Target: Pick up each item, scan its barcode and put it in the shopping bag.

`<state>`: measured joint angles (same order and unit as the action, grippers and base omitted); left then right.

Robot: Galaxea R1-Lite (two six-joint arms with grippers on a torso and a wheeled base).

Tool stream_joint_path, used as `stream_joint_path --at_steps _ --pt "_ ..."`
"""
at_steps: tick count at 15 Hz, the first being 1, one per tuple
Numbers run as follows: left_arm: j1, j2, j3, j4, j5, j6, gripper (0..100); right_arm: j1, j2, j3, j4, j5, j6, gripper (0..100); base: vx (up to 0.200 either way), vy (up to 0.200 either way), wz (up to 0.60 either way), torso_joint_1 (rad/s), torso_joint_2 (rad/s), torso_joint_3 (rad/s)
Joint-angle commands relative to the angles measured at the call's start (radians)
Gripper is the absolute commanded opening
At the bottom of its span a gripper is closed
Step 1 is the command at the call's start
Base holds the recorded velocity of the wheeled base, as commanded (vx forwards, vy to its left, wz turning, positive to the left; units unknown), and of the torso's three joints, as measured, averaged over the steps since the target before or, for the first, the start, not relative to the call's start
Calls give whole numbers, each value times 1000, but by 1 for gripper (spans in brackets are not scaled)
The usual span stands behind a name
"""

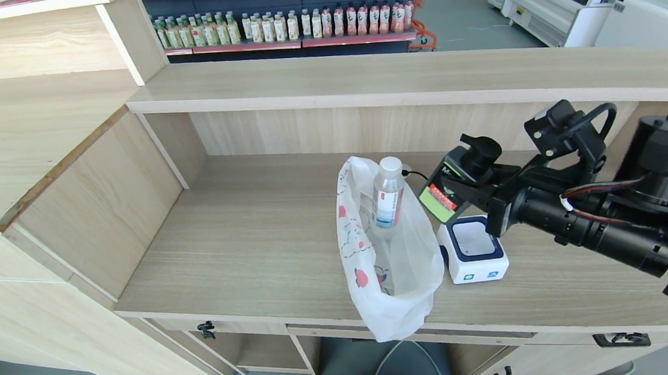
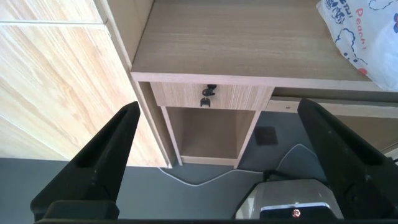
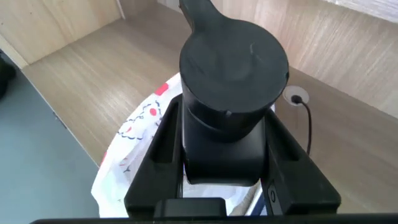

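Item (image 1: pixel 438 199) (green-red label) in right gripper (image 3: pixel 221 155)

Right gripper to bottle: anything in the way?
Yes. The right gripper is shut on a black item with a green-red label. The bottle appears to stand inside the far end of the shopping bag, so the bag's thin wall on the robot's right lies between them.
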<state>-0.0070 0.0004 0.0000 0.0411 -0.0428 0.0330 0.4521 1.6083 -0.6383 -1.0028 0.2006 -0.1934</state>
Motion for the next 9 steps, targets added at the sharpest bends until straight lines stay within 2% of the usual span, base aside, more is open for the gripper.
stream_joint_path --at_steps 1,9 --pt "-1 0 0 0 0 -1 100 -3 73 -3 0 3 37 0 0 0 0 0 0 0" --pt "-1 0 0 0 0 -2 100 33 248 14 -174 8 69 0 0 0 0 0 0 0"
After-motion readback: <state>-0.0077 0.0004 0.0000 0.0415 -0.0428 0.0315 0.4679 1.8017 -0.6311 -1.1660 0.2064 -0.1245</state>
